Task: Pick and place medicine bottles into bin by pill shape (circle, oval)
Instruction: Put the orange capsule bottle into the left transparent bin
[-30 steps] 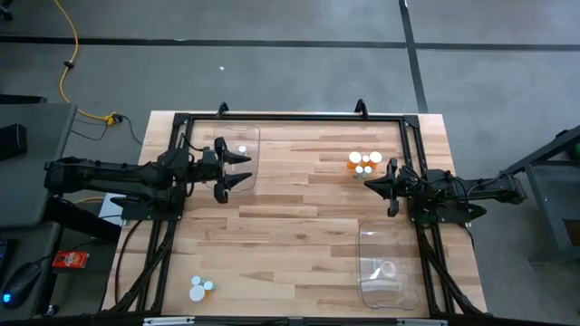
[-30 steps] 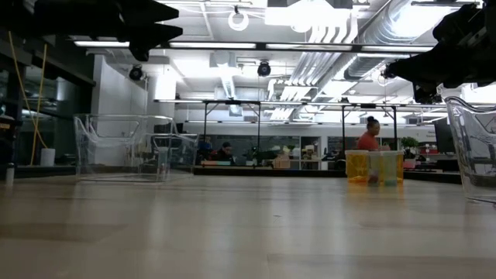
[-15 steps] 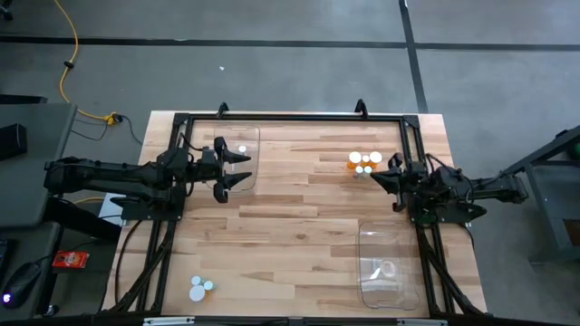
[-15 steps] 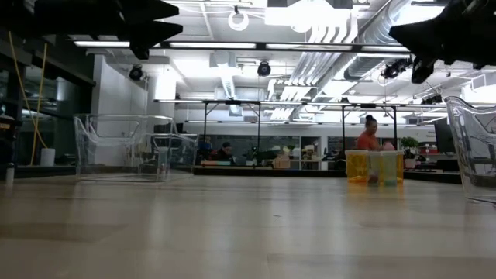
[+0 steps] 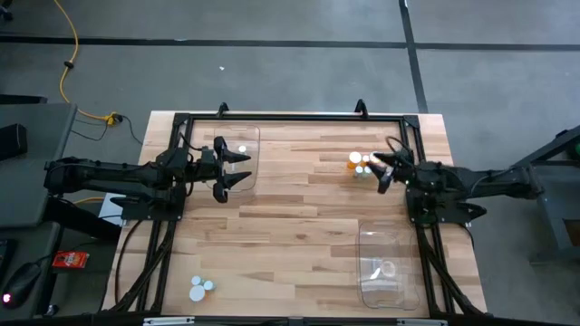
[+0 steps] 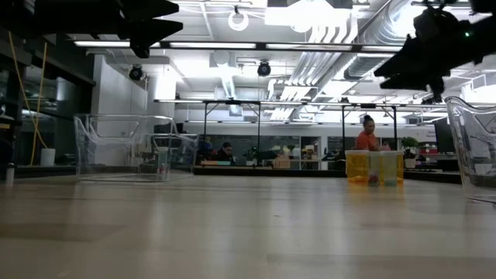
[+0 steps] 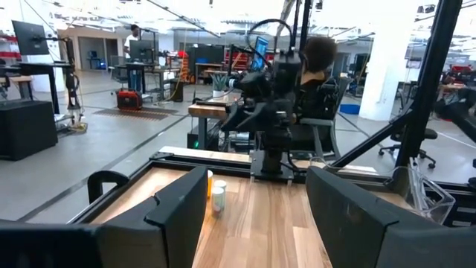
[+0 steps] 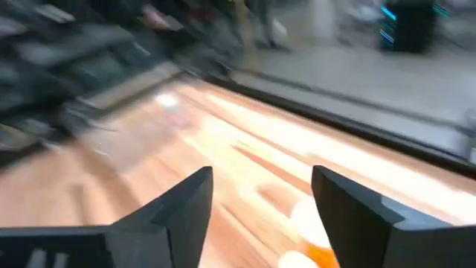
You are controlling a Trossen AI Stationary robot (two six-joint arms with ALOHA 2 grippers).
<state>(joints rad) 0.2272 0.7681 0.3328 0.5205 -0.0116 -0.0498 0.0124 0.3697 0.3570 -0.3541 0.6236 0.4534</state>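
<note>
Just ahead of the right claw [image 5: 381,172], which has now spread open and moved closer, stand the bottles [image 5: 362,162], so a pick seems to begin.

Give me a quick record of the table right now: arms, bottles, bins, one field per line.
left gripper: open, over the left bin, empty
right gripper: open, empty, beside the bottle cluster
left bin: holds one bottle
right bin: clear, near right of table
spare bottles: near left corner
</note>
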